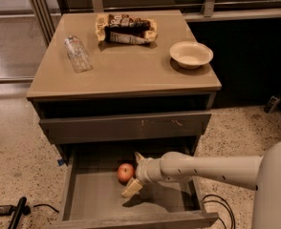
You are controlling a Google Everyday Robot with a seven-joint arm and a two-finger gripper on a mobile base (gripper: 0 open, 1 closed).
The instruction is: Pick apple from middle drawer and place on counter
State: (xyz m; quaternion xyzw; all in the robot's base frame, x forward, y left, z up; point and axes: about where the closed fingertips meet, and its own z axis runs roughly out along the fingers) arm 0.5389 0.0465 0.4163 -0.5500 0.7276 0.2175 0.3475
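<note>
The red apple (125,172) lies on the floor of the open middle drawer (97,199), toward its back centre. My gripper (134,173) is inside the drawer just right of the apple, reaching in from the right. It is open, with one finger behind the apple and one finger (131,189) in front of it. I cannot tell whether the fingers touch the apple. The tan counter (126,66) is the cabinet top above.
On the counter lie a clear plastic bottle (77,54) at the left, a snack bag (126,28) at the back and a white bowl (191,54) at the right. The shut drawer front (126,126) overhangs the apple. Cables lie on the speckled floor (16,147).
</note>
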